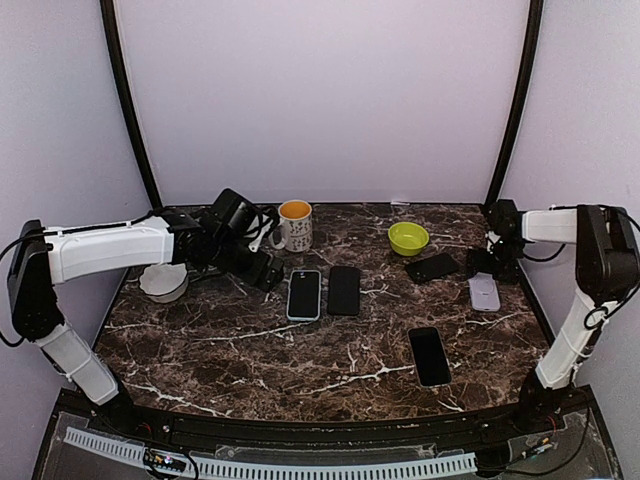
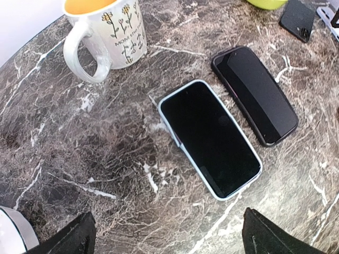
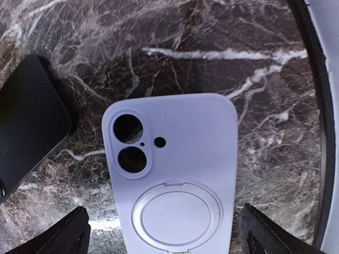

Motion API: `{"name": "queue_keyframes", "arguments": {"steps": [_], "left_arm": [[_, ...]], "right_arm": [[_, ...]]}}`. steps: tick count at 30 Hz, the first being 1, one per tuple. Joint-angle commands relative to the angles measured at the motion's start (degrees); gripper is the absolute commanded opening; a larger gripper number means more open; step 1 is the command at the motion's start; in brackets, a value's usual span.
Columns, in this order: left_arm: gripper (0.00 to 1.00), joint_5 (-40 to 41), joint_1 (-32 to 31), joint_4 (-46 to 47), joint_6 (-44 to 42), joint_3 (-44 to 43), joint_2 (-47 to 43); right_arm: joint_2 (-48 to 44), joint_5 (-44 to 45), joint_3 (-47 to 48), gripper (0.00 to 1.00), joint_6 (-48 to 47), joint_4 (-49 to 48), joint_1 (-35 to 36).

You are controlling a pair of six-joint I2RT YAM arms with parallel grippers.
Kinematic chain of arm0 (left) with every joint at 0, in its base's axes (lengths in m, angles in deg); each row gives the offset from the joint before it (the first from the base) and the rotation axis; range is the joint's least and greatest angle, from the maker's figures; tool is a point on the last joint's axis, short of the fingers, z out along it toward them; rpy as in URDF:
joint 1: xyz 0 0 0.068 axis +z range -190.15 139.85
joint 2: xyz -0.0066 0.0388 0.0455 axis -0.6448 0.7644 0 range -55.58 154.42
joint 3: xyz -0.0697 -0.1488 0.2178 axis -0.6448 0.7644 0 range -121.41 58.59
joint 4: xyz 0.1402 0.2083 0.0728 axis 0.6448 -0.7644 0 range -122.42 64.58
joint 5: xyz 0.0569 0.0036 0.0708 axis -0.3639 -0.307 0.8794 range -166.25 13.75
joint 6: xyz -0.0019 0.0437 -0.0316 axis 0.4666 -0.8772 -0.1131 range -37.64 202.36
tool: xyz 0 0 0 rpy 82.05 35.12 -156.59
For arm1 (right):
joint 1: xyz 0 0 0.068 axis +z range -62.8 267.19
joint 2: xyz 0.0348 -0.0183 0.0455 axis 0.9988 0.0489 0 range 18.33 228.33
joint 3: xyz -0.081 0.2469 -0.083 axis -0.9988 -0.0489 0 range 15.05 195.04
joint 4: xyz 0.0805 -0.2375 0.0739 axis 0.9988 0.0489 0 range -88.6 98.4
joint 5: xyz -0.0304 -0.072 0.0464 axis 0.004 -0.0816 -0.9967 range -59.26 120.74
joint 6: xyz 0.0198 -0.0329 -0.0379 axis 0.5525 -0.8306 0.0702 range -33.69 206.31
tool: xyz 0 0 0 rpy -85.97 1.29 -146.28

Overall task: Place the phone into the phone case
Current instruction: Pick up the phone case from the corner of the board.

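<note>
since the phone (image 2: pixel 209 137) is not yet in its lavender case (image 2: pixel 183 144), both jaws stand wide open, holding nothing.

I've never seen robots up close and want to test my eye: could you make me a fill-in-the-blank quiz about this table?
1. Both the left gripper and the right gripper have jaws standing ___.
2. The small bowl is coloured ___.
3. Behind the pale-rimmed phone and the dark phone, farther from the robot, stands a flowered ___.
Missing words: open; green; mug.
</note>
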Motion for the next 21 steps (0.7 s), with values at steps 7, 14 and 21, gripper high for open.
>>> {"name": "queue_keyframes", "arguments": {"steps": [7, 14, 21], "left_arm": [[0.99, 0.47, -0.21, -2.35, -3.45, 1.84, -2.18], [0.99, -0.20, -0.23, -2.14, -3.73, 2.04, -2.30], [0.99, -2.87, -0.18, -0.07, -4.51, 3.25, -3.41]], "right_arm": [[6.45, 1.51, -1.27, 0.95, -2.77, 1.20, -1.26], [4.91, -1.52, -3.08, 0.66, -3.08, 0.36, -1.18], [-1.61, -3.17, -3.98, 0.52, -3.38, 0.02, -0.31]]}}
